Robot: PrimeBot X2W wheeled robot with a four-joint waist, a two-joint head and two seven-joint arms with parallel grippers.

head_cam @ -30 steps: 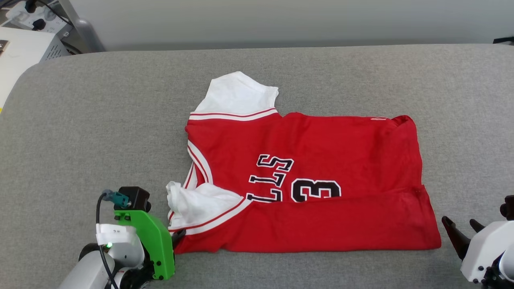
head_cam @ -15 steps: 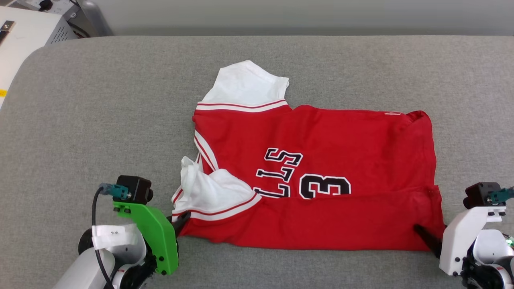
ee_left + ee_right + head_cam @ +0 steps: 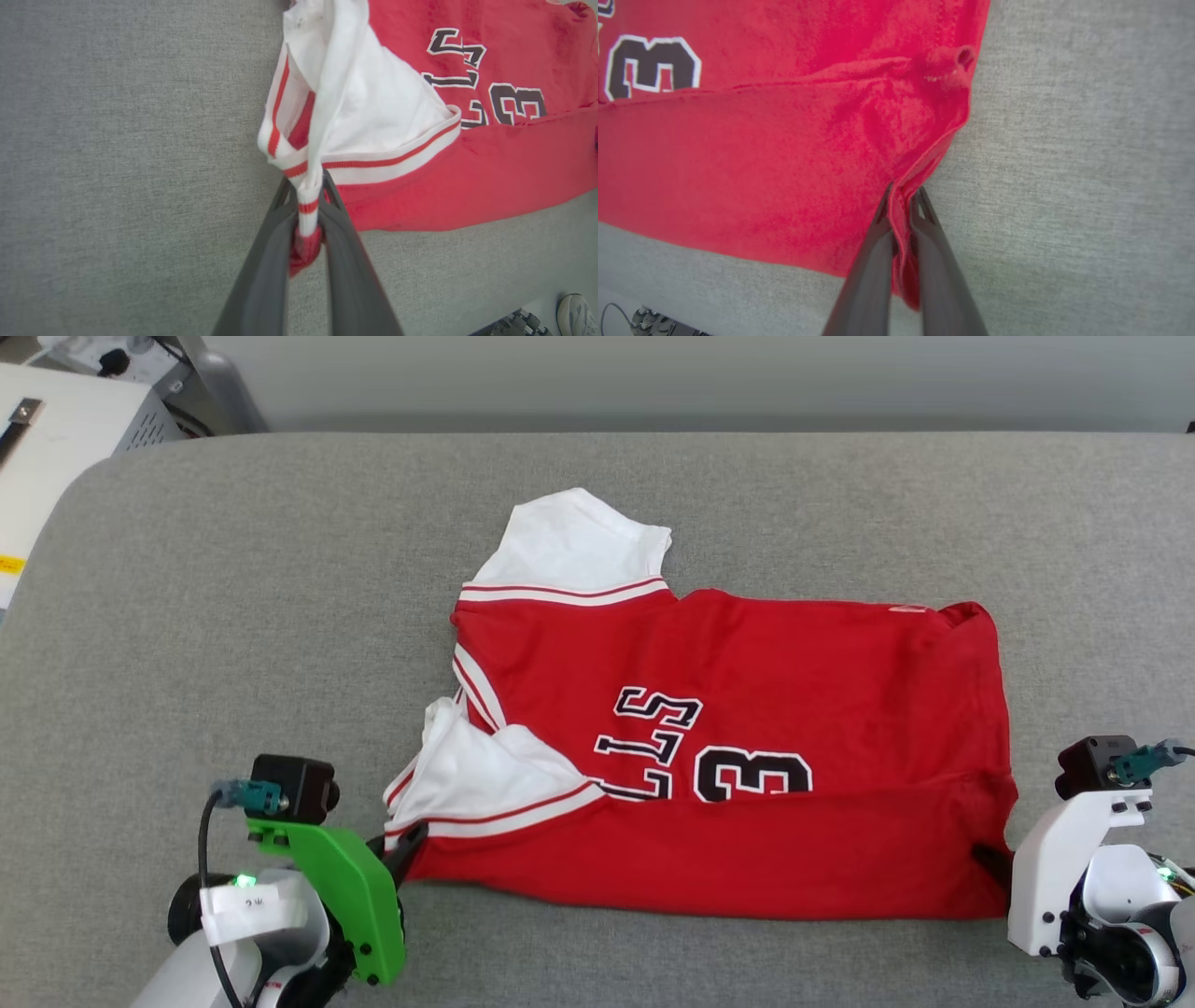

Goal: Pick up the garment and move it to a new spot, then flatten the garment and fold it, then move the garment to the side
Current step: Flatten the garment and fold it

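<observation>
L hand (image 3: pixel 306 193) pinching garment (image 3: pixel 747 644) at striped sleeve trim; R hand (image 3: pixel 902 196) pinching red hem corner; cloth flat btwn.

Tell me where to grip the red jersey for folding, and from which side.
Take the garment by its two near corners, coming in low from the near edge: left hand on the striped sleeve trim, right hand on the hem corner. The folded edge runs straight between them.

The left gripper (image 3: pixel 307 183) pinches the garment (image 3: pixel 467 177) at its striped white sleeve trim. The rest lies on grey fabric (image 3: pixel 117 163).
</observation>
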